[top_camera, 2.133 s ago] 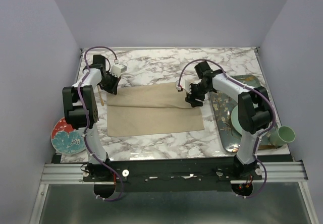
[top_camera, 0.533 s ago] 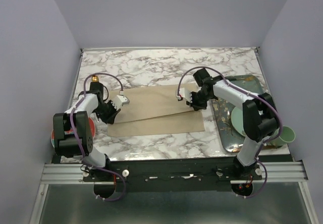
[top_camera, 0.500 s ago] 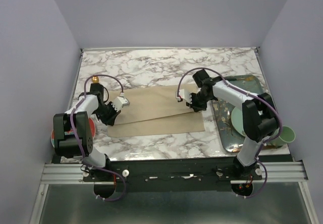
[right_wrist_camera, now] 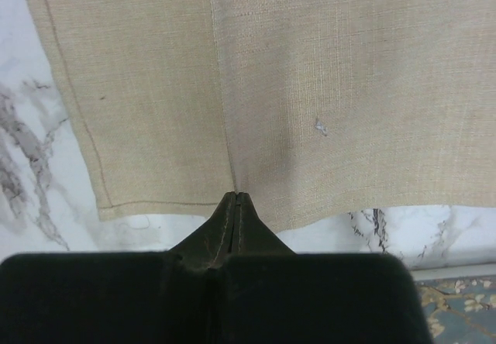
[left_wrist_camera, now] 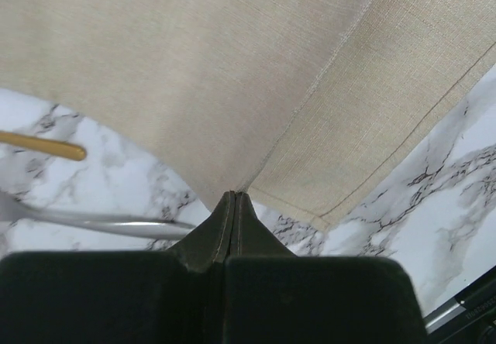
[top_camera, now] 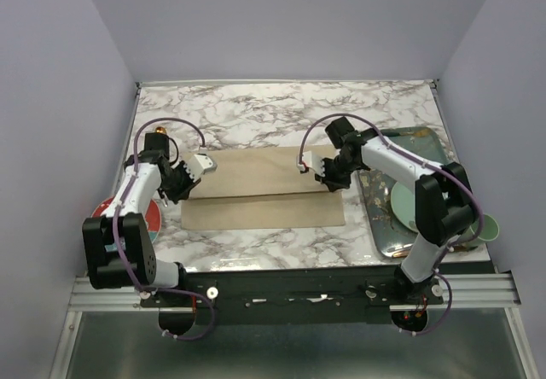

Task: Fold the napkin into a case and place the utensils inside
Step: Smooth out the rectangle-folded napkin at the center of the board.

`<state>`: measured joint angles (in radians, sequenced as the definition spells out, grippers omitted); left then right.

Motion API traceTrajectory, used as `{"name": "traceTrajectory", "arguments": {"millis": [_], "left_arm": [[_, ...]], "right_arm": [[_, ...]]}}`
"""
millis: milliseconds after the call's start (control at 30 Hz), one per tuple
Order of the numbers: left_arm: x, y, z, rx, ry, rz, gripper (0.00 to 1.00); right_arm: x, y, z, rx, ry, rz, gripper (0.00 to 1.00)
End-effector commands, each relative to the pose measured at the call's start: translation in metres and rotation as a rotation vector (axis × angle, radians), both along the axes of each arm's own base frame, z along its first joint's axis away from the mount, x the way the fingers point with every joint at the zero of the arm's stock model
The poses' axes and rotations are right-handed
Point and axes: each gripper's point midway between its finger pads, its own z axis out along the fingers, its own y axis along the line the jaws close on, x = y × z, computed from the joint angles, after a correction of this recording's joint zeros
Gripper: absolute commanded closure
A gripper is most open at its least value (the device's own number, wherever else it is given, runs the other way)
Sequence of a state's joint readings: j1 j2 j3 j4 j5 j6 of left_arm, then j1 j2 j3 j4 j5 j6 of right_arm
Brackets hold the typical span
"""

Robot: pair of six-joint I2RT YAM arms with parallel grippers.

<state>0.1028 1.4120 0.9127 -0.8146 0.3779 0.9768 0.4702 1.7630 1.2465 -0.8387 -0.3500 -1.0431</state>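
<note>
The beige napkin [top_camera: 264,189] lies folded in a wide band across the middle of the marble table, its upper layer overlapping the lower one. My left gripper [top_camera: 182,187] is at the napkin's left edge, shut on the upper layer's edge [left_wrist_camera: 233,195]. My right gripper [top_camera: 331,179] is at the right edge, shut on the napkin [right_wrist_camera: 271,88] where a crease meets the tips [right_wrist_camera: 237,197]. Two thin utensil handles, one gold [left_wrist_camera: 43,146] and one shiny grey [left_wrist_camera: 93,221], lie on the marble left of the napkin in the left wrist view. Their heads are out of view.
A patterned tray [top_camera: 380,225] stands at the right with a pale green plate [top_camera: 401,206] on it. A green cup [top_camera: 483,227] is at the near right. A red flowered plate [top_camera: 147,217] sits at the near left, partly under the left arm.
The left gripper has swung from the far left corner toward me, then back a little, dragging the upper layer. That layer lay skewed; now it lies squarer. The right gripper has moved a little toward me and shut on the napkin.
</note>
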Motion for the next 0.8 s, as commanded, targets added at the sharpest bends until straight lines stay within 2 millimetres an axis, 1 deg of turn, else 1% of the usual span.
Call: {"name": "traceTrajectory", "arguments": {"millis": [0, 133, 167, 200, 233, 300, 333, 367, 400, 467, 533, 567, 633, 767], "left_arm": [[-0.015, 0.007, 0.020, 0.054, -0.038, -0.039, 1.00], [-0.030, 0.013, 0.013, 0.097, -0.015, -0.065, 1.00], [-0.035, 0.013, 0.010, 0.103, -0.008, -0.076, 1.00], [-0.038, 0.013, 0.008, 0.104, -0.001, -0.081, 1.00], [-0.041, 0.013, 0.006, 0.105, 0.003, -0.082, 1.00], [-0.048, 0.012, -0.002, 0.106, 0.033, -0.094, 1.00], [-0.050, 0.012, -0.006, 0.110, 0.044, -0.097, 1.00], [-0.052, 0.012, -0.012, 0.109, 0.068, -0.096, 1.00], [-0.055, 0.012, -0.019, 0.109, 0.093, -0.094, 1.00], [-0.056, 0.015, -0.031, 0.118, 0.136, -0.082, 1.00], [-0.056, 0.016, -0.039, 0.122, 0.161, -0.060, 1.00], [-0.053, 0.017, -0.043, 0.125, 0.163, -0.055, 1.00], [-0.054, 0.016, -0.047, 0.121, 0.171, -0.044, 1.00], [-0.049, 0.015, -0.045, 0.111, 0.163, -0.035, 1.00]], "right_arm": [[-0.020, -0.006, 0.033, 0.007, 0.021, -0.013, 0.99], [-0.043, -0.004, 0.027, 0.004, 0.084, -0.004, 0.99], [-0.053, -0.008, 0.018, -0.011, 0.114, -0.006, 0.99], [-0.058, -0.006, 0.013, -0.017, 0.118, 0.004, 0.99], [-0.059, -0.004, 0.008, -0.017, 0.111, 0.007, 0.99], [-0.067, -0.005, -0.005, -0.036, 0.137, 0.010, 0.99], [-0.065, -0.003, -0.009, -0.039, 0.135, 0.007, 0.99], [-0.066, -0.003, -0.018, -0.053, 0.160, -0.004, 0.99], [-0.064, -0.001, -0.020, -0.053, 0.164, -0.006, 0.99], [-0.062, 0.001, -0.030, -0.064, 0.180, -0.017, 0.99], [-0.059, 0.003, -0.032, -0.064, 0.181, -0.020, 0.99], [-0.058, 0.003, -0.033, -0.066, 0.186, -0.026, 0.99], [-0.059, 0.003, -0.035, -0.070, 0.189, -0.024, 0.99], [-0.060, -0.001, -0.039, -0.089, 0.190, -0.027, 0.99]]}}
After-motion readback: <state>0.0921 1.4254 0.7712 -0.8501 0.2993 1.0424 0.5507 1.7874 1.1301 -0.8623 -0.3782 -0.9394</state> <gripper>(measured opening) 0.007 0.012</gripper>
